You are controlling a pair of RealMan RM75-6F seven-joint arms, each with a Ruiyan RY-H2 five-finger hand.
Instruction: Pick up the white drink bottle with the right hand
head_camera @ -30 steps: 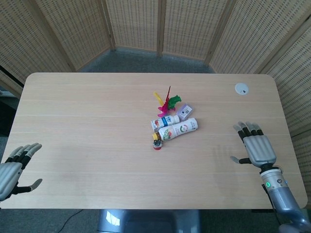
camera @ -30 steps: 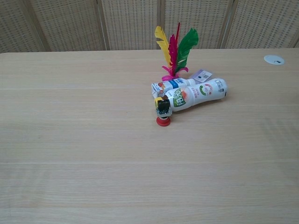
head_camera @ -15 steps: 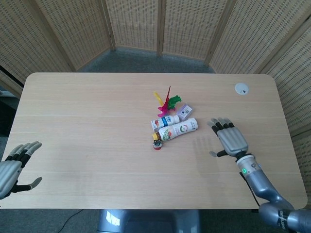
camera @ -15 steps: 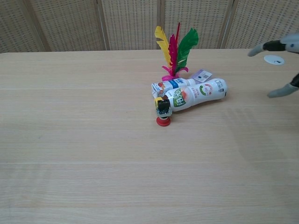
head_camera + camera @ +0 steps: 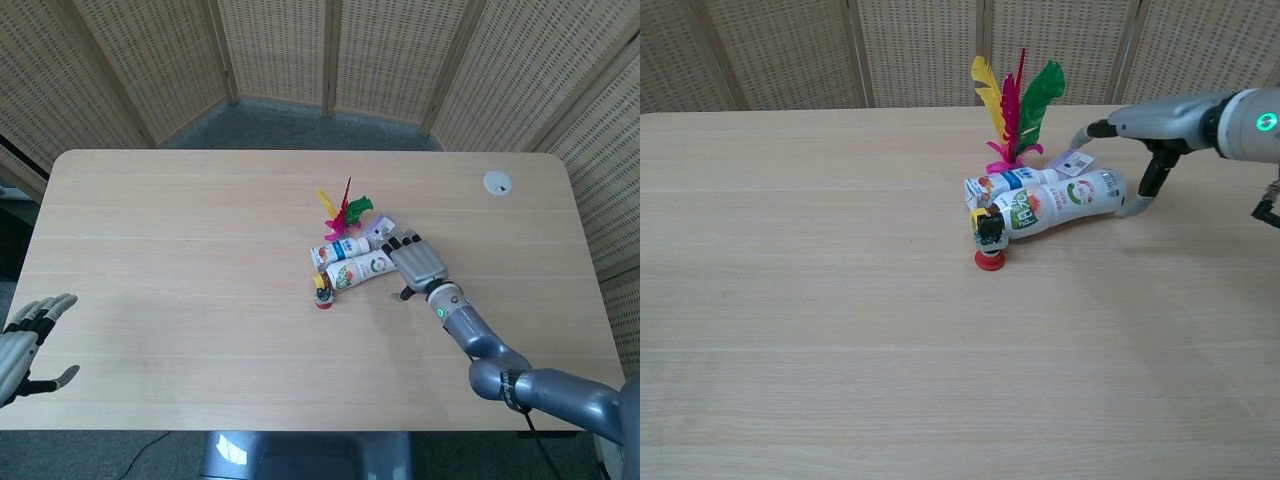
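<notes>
White drink bottle (image 5: pixel 367 267) (image 5: pixel 1065 201) lies on its side near the middle of the table (image 5: pixel 180 250) (image 5: pixel 790 330), its base end pointing toward my right hand (image 5: pixel 417 261) (image 5: pixel 1160 125). That hand hovers at the bottle's end with fingers spread and nothing in it; from the chest view the thumb hangs down just beside the base, and I cannot tell whether it touches. A smaller bottle (image 5: pixel 338 250) (image 5: pixel 1008 182) lies against the far side of the white one. Behind them stands a feathered shuttlecock (image 5: pixel 343 210) (image 5: pixel 1015 105). A small red-based toy (image 5: pixel 323 293) (image 5: pixel 989 240) sits at the bottle's near end. My left hand (image 5: pixel 22 340) hovers spread and empty at the table's near-left edge.
</notes>
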